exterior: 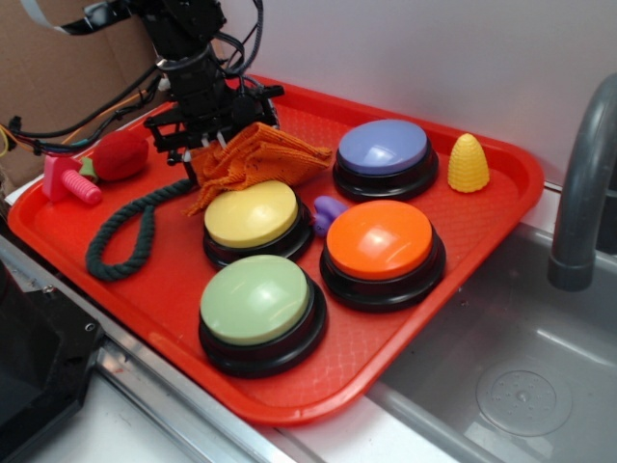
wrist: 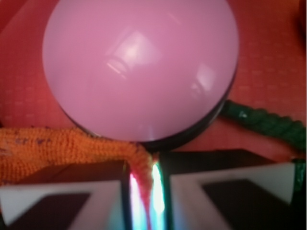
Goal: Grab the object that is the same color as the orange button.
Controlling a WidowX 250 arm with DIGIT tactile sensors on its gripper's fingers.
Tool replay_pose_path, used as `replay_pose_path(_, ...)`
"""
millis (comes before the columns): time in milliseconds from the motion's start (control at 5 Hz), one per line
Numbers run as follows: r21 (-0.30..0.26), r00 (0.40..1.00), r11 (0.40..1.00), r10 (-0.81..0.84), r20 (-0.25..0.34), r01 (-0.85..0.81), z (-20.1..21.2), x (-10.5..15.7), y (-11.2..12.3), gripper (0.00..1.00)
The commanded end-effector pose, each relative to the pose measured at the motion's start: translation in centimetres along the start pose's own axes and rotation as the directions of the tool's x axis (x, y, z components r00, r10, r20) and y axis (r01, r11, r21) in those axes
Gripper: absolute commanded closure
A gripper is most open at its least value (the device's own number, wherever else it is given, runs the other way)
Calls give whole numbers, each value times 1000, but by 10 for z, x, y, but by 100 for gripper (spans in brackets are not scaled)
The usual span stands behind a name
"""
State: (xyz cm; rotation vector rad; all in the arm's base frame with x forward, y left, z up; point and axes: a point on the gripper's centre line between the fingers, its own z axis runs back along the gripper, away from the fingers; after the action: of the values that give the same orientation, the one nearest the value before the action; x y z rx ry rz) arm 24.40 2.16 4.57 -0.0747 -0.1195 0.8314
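jaws (wrist: 144, 191) nearly closed, pinching orange cloth (exterior: 253, 159).

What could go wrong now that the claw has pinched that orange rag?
The gripper holds only a thin fold of the orange cloth, so it might slip out when lifted. The cloth drapes against the yellow button and could drag on it. The green rope lies close and might snag.

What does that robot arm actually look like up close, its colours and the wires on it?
The arm is black, blocky metal and plastic, with black cables looping beside it and a white strap near the top. Its gripper is dark in the exterior view; the wrist view shows two fingers with black faces and white edging.
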Motion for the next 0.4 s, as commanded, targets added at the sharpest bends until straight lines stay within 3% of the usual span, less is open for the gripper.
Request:
replay_pose_path(0,56,984,992,-116,134,109,76,15,-2,100)
replay_pose_path(200,67,934,934,-355,50,351,111,20,-3,100)
